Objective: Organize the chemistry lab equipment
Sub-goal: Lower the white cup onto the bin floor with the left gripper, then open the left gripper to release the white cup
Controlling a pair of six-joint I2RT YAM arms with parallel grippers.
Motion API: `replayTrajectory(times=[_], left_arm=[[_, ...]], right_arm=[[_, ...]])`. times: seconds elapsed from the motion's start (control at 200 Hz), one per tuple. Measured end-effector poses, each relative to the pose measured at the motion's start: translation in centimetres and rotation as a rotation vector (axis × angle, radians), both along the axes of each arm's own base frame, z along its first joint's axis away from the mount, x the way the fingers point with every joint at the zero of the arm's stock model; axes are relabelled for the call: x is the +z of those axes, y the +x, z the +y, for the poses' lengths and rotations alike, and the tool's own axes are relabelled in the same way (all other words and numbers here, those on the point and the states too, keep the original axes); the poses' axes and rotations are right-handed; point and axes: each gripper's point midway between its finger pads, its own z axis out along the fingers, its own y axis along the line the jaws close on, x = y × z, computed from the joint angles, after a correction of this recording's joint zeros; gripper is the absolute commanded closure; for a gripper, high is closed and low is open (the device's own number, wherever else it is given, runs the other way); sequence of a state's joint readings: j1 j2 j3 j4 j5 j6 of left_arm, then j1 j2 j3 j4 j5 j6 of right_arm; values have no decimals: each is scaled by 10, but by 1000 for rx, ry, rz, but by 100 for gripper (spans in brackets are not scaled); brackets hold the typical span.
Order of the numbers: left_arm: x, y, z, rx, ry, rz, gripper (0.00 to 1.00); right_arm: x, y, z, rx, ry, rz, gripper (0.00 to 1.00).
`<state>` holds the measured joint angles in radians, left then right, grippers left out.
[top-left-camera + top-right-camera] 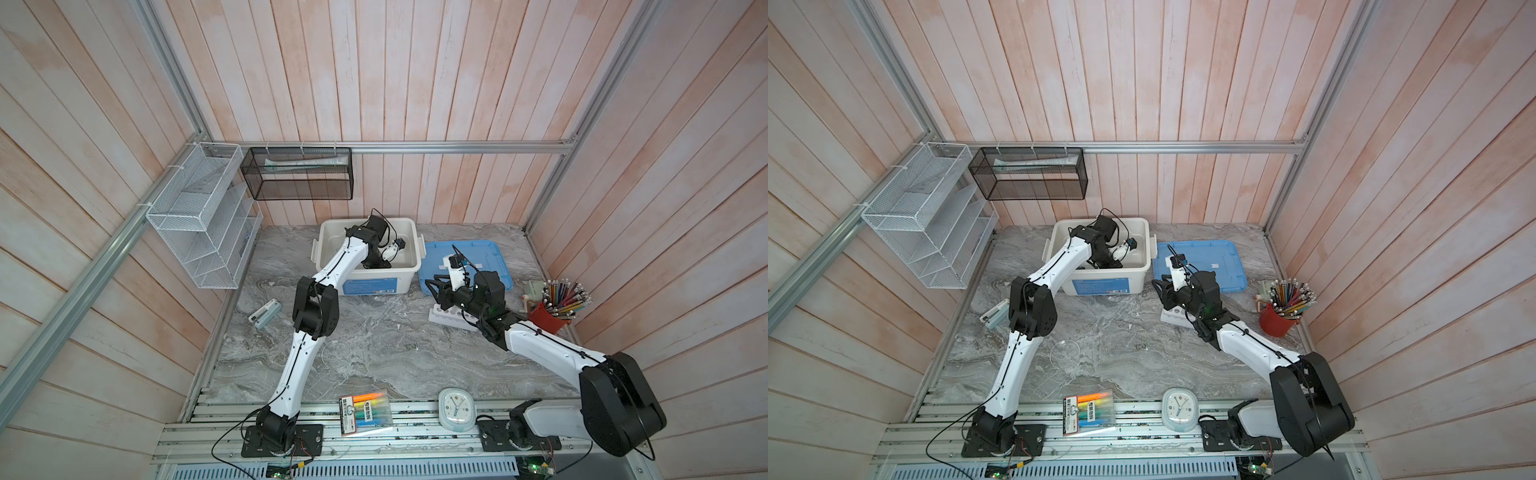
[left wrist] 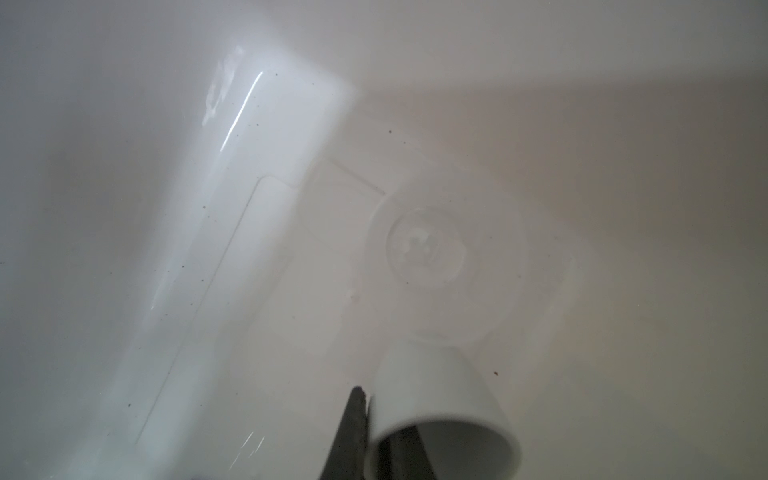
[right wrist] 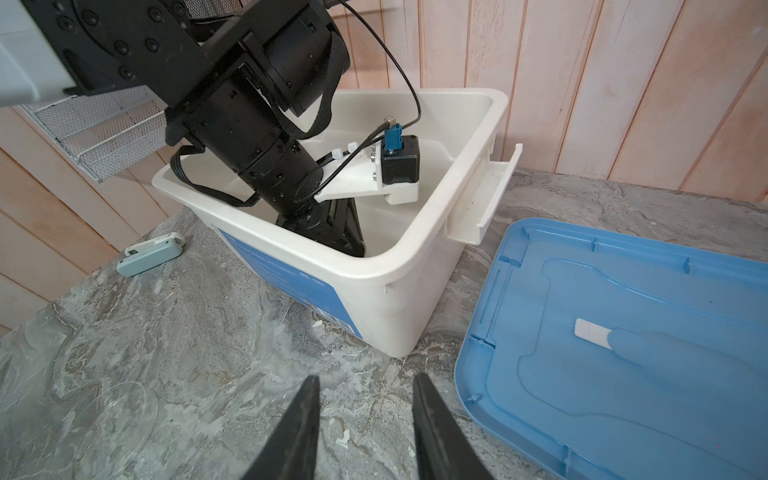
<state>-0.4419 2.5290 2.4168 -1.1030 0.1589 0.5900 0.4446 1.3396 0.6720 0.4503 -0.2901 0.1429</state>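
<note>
Evidently the tiny white bowl (image 2: 440, 399) is light, stiff and smooth, likely to slip or chip, so its thin wall looks the sensible place to hold. The left pincer (image 2: 376, 415) is nearly closed on that wall, one jaw inside the bowl and one outside, low within the white bin (image 1: 374, 278). Whether the bowl touches the bin floor I cannot tell. The right pincer (image 3: 365, 380) stands half apart and empty over the worktop (image 3: 208, 332), with the white six-hole rack (image 1: 441, 316) just behind and below it.
</note>
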Motion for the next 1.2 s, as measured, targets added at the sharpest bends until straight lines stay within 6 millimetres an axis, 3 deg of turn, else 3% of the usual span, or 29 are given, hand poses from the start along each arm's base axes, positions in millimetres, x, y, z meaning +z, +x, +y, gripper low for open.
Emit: replayTrajectory(times=[0.23,0.555,1.025,1.2], left_arm=[[-15,-5,-9,-19,8,21,100],[-9,-5,-21,-39,-15,4,100],[-9,-4,-24,-42,-18,-5,91],[-10,-3,-22,-41,-4,-14,81]], right_arm=[[-2,2,1,-1,5,4,62],[-2,4,4,5,11,0,62],[-1,5,5,11,17,-2,62],[-2,5,5,12,17,-2,62]])
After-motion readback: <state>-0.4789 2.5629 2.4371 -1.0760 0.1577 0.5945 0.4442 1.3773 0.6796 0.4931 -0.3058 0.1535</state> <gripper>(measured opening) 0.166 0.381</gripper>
